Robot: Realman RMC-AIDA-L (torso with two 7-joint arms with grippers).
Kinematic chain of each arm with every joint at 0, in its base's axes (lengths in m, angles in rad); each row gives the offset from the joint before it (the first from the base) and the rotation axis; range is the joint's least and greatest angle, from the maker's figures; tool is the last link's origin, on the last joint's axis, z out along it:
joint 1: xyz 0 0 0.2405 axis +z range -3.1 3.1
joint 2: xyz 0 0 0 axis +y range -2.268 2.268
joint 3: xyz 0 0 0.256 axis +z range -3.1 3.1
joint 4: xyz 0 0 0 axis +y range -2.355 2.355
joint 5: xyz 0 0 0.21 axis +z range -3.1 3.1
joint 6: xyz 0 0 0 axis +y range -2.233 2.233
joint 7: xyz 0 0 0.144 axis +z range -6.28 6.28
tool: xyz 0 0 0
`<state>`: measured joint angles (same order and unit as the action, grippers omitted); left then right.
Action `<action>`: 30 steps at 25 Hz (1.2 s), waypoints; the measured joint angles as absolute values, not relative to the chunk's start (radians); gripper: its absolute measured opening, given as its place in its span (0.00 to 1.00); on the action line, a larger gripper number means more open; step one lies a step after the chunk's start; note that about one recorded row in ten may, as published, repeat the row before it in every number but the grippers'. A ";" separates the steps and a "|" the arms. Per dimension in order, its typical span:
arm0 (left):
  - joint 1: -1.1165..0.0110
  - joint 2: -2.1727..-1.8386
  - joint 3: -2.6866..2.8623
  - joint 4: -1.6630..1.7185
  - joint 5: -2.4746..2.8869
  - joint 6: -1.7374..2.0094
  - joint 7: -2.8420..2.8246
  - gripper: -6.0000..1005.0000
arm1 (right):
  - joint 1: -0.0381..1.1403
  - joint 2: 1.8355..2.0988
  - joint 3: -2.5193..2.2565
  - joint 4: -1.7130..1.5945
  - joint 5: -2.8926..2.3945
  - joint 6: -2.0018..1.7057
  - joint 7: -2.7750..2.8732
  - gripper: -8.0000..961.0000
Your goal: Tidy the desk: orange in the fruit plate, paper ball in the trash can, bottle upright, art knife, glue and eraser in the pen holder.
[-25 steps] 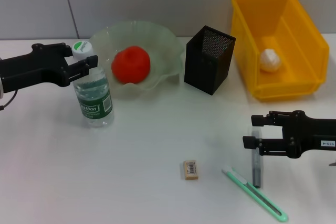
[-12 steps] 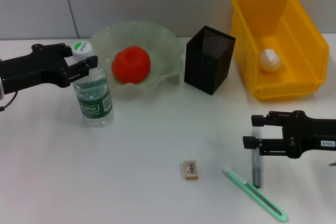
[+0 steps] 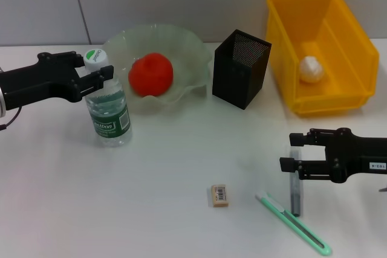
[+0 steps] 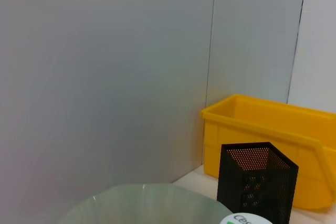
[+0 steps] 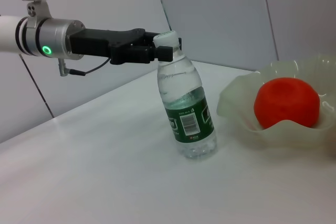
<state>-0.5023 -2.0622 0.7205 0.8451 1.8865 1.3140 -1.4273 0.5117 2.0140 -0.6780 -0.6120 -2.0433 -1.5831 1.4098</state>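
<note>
The clear bottle point(image 3: 107, 110) with a green label stands upright on the table beside the fruit plate point(image 3: 193, 52). My left gripper point(image 3: 89, 69) is shut on its neck, just under the white cap point(image 5: 167, 38). The orange point(image 3: 150, 74) lies in the plate. A white paper ball point(image 3: 311, 69) sits in the yellow trash can point(image 3: 357, 46). My right gripper point(image 3: 291, 150) is open over the upper end of the dark glue stick point(image 3: 295, 188). The green art knife point(image 3: 293, 225) and the eraser point(image 3: 220, 195) lie on the table. The black mesh pen holder point(image 3: 240, 67) stands between plate and bin.
The left wrist view shows the plate's rim point(image 4: 142, 200), the pen holder point(image 4: 257, 182) and the yellow bin point(image 4: 273, 129) against a grey wall. The table's front left is bare white surface.
The bottle has come slightly more upright in the left gripper, its cap shifting a little. The right arm and the small items have not moved.
</note>
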 joint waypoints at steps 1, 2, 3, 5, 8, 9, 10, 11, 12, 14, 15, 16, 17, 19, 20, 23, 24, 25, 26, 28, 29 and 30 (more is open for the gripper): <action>-0.502 -2.062 0.720 0.845 1.885 1.314 -1.426 0.55 | 0.511 2.014 -0.678 -0.612 -2.043 -1.583 1.410 0.77; -0.502 -2.062 0.720 0.845 1.885 1.314 -1.426 0.55 | 0.511 2.014 -0.678 -0.612 -2.043 -1.583 1.410 0.77; -0.502 -2.062 0.720 0.845 1.885 1.314 -1.426 0.55 | 0.511 2.014 -0.678 -0.611 -2.043 -1.583 1.410 0.77; -0.500 -2.062 0.720 0.845 1.879 1.314 -1.425 0.56 | 0.511 2.014 -0.678 -0.611 -2.043 -1.583 1.410 0.77; -0.496 -2.062 0.720 0.845 1.863 1.315 -1.417 0.56 | 0.511 2.014 -0.678 -0.610 -2.043 -1.583 1.410 0.77; -0.496 -2.062 0.720 0.845 1.863 1.315 -1.417 0.56 | 0.511 2.014 -0.678 -0.610 -2.043 -1.583 1.410 0.77; -0.495 -2.062 0.721 0.845 1.863 1.315 -1.417 0.56 | 0.511 2.014 -0.678 -0.610 -2.043 -1.583 1.410 0.77; -0.494 -2.062 0.721 0.845 1.863 1.315 -1.416 0.56 | 0.511 2.014 -0.678 -0.610 -2.042 -1.583 1.410 0.77; -0.494 -2.062 0.721 0.845 1.863 1.315 -1.416 0.62 | 0.511 2.014 -0.678 -0.610 -2.042 -1.583 1.410 0.77; -0.493 -2.062 0.721 0.845 1.863 1.316 -1.416 0.73 | 0.511 2.014 -0.678 -0.610 -2.042 -1.583 1.410 0.77; -0.493 -2.062 0.721 0.845 1.863 1.318 -1.416 0.79 | 0.511 2.014 -0.678 -0.610 -2.042 -1.583 1.410 0.77; -0.493 -2.062 0.721 0.845 1.863 1.318 -1.416 0.79 | 0.511 2.014 -0.678 -0.610 -2.042 -1.583 1.410 0.77; -0.493 -2.062 0.721 0.845 1.863 1.319 -1.416 0.80 | 0.511 2.014 -0.678 -0.609 -2.042 -1.583 1.410 0.77; -0.491 -2.062 0.721 0.846 1.849 1.323 -1.416 0.81 | 0.511 2.014 -0.678 -0.609 -2.042 -1.583 1.410 0.77; -0.487 -2.061 0.720 0.848 1.818 1.329 -1.416 0.81 | 0.511 2.014 -0.678 -0.609 -2.042 -1.583 1.410 0.77; -0.480 -2.058 0.720 0.851 1.777 1.342 -1.418 0.82 | 0.508 2.014 -0.678 -0.609 -2.042 -1.583 1.410 0.77; -0.480 -2.058 0.720 0.851 1.777 1.342 -1.418 0.82 | 0.508 2.014 -0.678 -0.609 -2.042 -1.583 1.410 0.77; -0.452 -2.045 0.719 0.855 1.628 1.434 -1.424 0.82 | 0.508 2.014 -0.678 -0.609 -2.042 -1.583 1.410 0.77; -0.436 -2.034 0.718 0.855 1.560 1.508 -1.433 0.82 | 0.508 2.014 -0.678 -0.609 -2.041 -1.583 1.410 0.77; -0.436 -2.034 0.718 0.855 1.560 1.508 -1.433 0.82 | 0.509 2.014 -0.678 -0.610 -2.042 -1.585 1.414 0.77; -0.436 -2.034 0.718 0.855 1.560 1.508 -1.433 0.82 | 0.509 2.014 -0.678 -0.610 -2.042 -1.585 1.414 0.77; -0.421 -2.018 0.718 0.854 1.504 1.602 -1.454 0.82 | 0.511 2.014 -0.678 -0.611 -2.042 -1.587 1.418 0.77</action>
